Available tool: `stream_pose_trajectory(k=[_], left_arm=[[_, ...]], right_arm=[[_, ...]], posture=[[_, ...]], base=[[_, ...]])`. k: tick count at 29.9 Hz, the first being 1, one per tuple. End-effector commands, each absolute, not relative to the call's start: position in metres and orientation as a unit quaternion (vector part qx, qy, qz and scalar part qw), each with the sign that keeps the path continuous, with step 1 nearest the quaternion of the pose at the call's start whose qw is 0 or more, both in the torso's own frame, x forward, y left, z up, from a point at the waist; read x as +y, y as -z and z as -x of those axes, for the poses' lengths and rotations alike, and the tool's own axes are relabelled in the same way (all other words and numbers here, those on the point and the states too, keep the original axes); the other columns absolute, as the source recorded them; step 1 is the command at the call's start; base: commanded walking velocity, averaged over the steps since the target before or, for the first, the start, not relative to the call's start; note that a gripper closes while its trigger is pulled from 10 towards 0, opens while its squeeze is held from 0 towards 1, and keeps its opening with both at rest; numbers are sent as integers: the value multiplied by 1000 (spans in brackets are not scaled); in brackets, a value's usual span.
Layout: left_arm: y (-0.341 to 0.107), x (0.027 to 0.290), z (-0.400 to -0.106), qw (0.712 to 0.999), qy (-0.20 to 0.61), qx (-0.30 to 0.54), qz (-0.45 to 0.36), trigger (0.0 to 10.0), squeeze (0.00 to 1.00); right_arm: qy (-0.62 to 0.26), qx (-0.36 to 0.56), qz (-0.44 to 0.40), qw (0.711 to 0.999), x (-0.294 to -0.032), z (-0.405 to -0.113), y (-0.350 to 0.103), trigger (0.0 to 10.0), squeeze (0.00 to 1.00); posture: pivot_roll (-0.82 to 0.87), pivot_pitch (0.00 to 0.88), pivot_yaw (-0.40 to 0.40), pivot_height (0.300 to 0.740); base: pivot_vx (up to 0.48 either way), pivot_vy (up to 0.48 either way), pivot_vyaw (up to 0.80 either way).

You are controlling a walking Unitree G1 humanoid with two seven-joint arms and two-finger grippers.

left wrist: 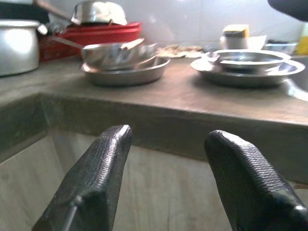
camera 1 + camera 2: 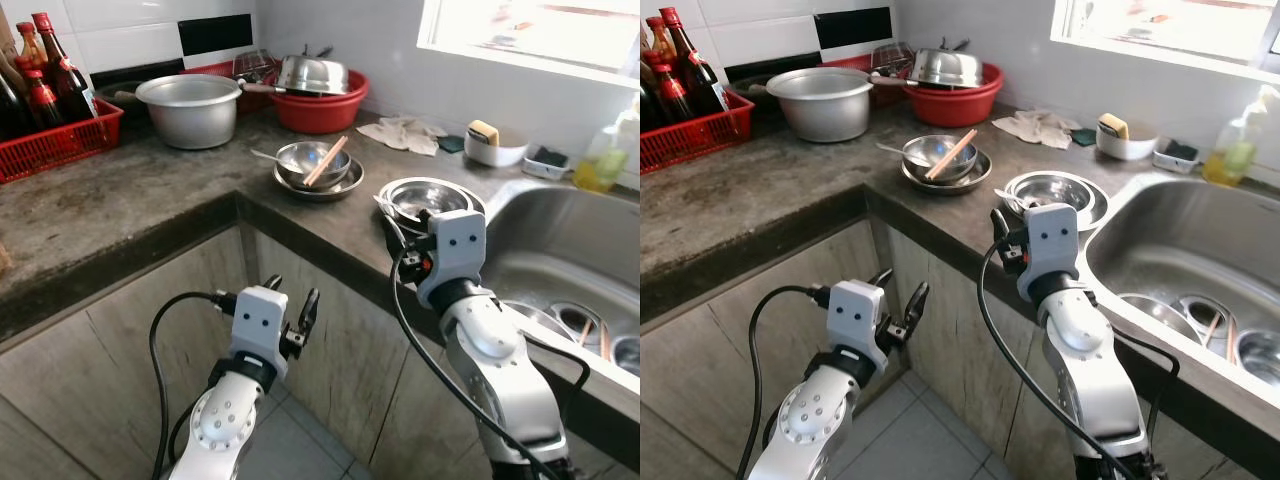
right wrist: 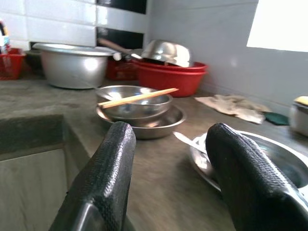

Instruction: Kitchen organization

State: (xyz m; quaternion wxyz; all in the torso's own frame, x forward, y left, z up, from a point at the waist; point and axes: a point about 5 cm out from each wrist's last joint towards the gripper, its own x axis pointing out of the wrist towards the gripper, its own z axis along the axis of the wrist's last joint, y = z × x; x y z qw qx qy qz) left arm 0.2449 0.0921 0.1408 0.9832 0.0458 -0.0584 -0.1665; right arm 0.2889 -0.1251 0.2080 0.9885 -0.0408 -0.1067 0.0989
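one pot (image 2: 190,108), one red basin (image 2: 318,106), two pincers (image 2: 292,312) (image 3: 168,168)

The right gripper (image 2: 425,222) is hidden behind its own wrist block, the red basket (image 2: 55,140) is cut by the edge, and the sink (image 2: 560,270) dishes are partly hidden.

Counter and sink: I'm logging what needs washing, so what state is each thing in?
Bowl with chopsticks: upright, stacked on a plate, chopsticks leaning across it.
Steel bowl by the sink: upright on a plate, utensil in it.
Big pot: upright, uncovered.
Red basin: upturned steel bowl on top.
Sink: holds dishes.
Left gripper: open, below the counter.
Right gripper: open, at the counter edge.
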Motion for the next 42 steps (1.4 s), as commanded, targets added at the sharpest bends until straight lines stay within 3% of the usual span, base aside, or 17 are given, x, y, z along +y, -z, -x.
stream_pose_trajectory(k=[1, 12, 33, 34, 35, 40, 41, 42], left_arm=[[-143, 91, -243, 982, 169, -64, -48, 10000, 0], [-141, 87, -242, 981, 179, -56, -48, 10000, 0], [-131, 84, -236, 978, 201, -30, -43, 10000, 0], [-127, 84, -234, 977, 206, -20, -45, 10000, 0], [-119, 83, -230, 974, 224, 4, -44, 10000, 0], [-118, 77, -227, 967, 254, 8, -31, 10000, 0], [-119, 76, -226, 965, 260, 6, -26, 10000, 0], [-119, 75, -226, 964, 264, 5, -24, 10000, 0]], right_arm=[[-106, -106, 47, 988, -123, -288, -206, 10000, 0], [-116, -110, 63, 985, -120, -288, -205, 10000, 0], [-107, -117, 97, 983, -124, -296, -212, 10000, 0], [-110, -112, 110, 981, -123, -298, -211, 10000, 243], [-120, -103, 132, 979, -121, -303, -207, 10000, 1000], [-124, -91, 168, 974, -118, -312, -202, 10000, 973], [-125, -90, 172, 973, -117, -314, -202, 10000, 753], [-127, -88, 174, 973, -116, -315, -202, 10000, 753]], posture=[[85, 32, -51, 740], [87, 34, -51, 740], [83, 26, -50, 740], [83, 26, -50, 740], [84, 24, -50, 740], [92, 23, -56, 740], [92, 24, -55, 740], [92, 23, -55, 740]], base=[[394, 0, 0], [391, 0, 0], [0, 0, 0], [0, 0, 0], [0, 0, 0], [0, 0, 0], [0, 0, 0], [0, 0, 0]])
